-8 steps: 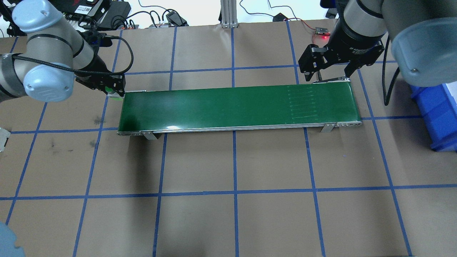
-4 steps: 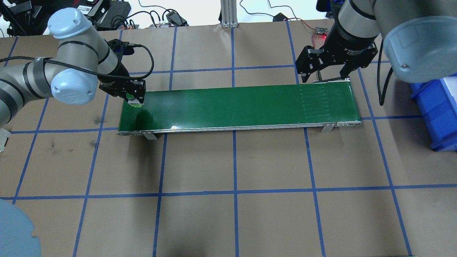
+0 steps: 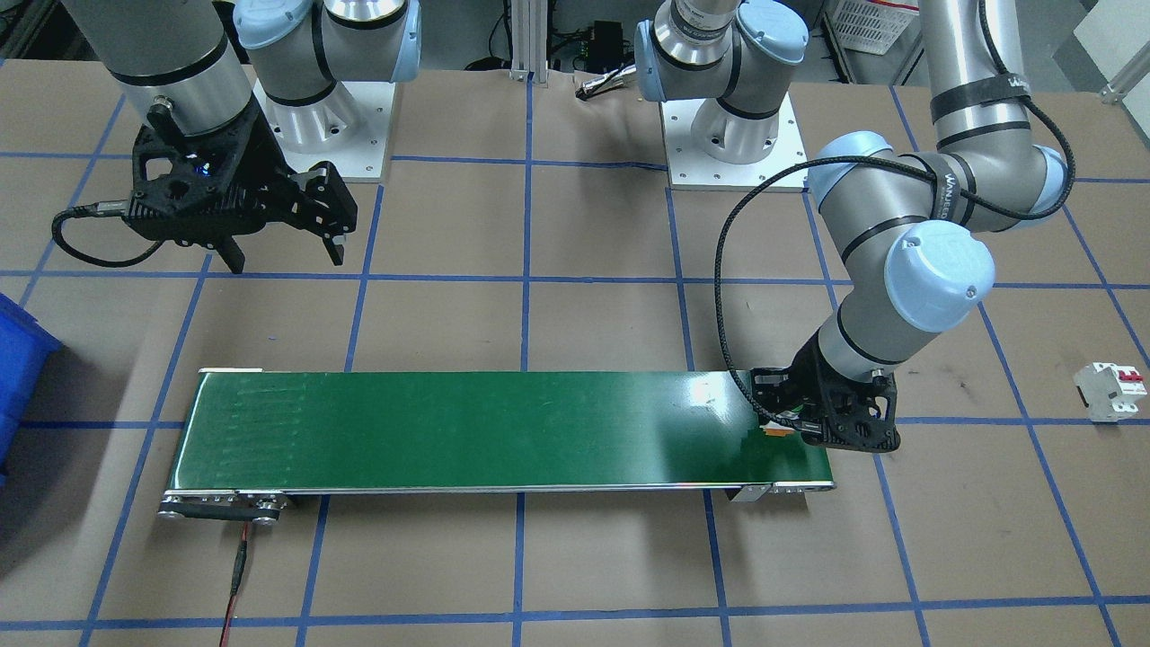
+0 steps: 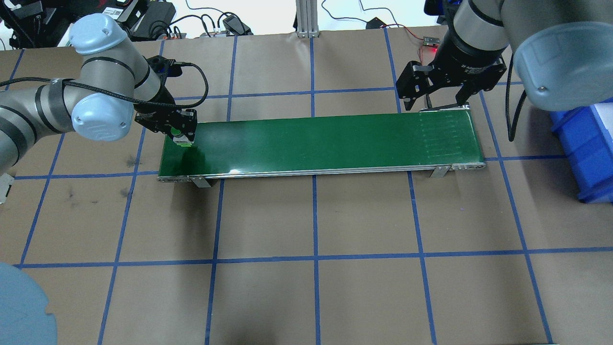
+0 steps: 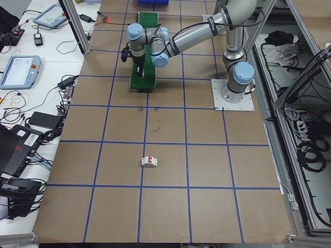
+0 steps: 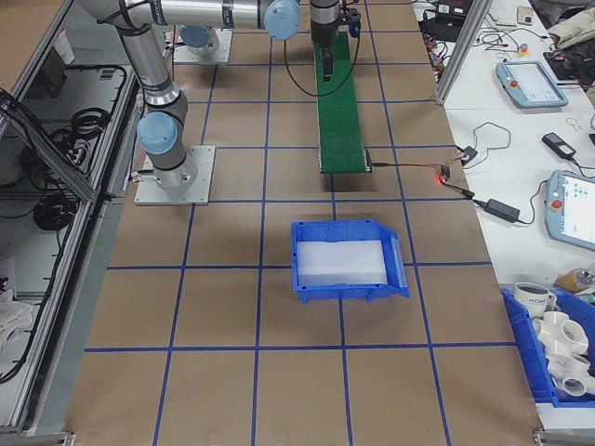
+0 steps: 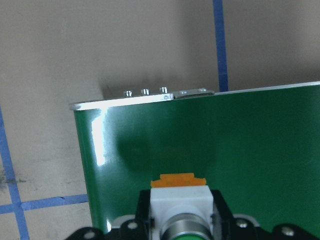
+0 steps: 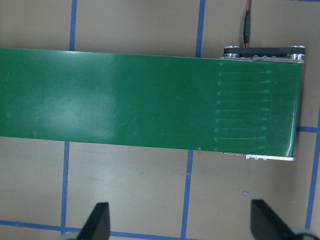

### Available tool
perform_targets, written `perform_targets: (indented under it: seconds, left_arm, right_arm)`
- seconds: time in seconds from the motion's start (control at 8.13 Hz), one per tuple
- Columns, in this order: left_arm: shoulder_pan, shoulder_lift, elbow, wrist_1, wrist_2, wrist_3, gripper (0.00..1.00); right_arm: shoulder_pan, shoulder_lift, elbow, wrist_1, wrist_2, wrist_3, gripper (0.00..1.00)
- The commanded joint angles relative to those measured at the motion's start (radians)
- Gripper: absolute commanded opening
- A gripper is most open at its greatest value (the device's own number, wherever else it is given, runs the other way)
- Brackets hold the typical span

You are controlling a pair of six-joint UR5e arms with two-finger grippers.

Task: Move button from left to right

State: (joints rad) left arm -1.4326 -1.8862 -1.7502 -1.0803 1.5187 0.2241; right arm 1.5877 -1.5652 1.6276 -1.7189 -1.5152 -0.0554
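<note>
— Over the belt (image 4: 316, 143), at its left end, your left gripper (image 4: 181, 130) is clamped on the button (image 4: 178, 137). How will it handle?

— Likely light and rigid; you'd best hold the square body, not the round cap. Your right gripper (image 4: 435, 101) waits spread wide, empty.

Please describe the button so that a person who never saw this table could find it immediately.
Find the long green conveyor belt across the table's middle. At its end on the robot's left, the left gripper holds the button just above it. Its round green cap, white square body and orange base distinguish it from the white breaker with red toggles.
</note>
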Motion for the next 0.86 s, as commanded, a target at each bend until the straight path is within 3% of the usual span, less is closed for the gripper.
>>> perform_targets:
  seconds: [0.0, 0.25, 0.49, 0.74]
  left_arm:
    - [0.000, 0.001, 0.000, -0.006, -0.002, -0.040, 1.00]
    - [-0.011, 0.022, 0.008, -0.019, -0.006, -0.077, 1.00]
    - [-0.049, 0.134, 0.049, -0.218, -0.128, -0.225, 1.00]
    - [-0.064, 0.200, 0.177, -0.390, -0.126, -0.261, 1.00]
  right_arm:
    - [0.000, 0.001, 0.000, 0.002, -0.002, 0.000, 1.00]
    - [0.000, 0.001, 0.000, 0.001, -0.011, -0.003, 1.00]
    - [-0.002, 0.001, -0.003, 0.005, -0.020, -0.012, 1.00]
    - [-0.005, 0.001, -0.008, 0.004, -0.019, -0.015, 1.00]
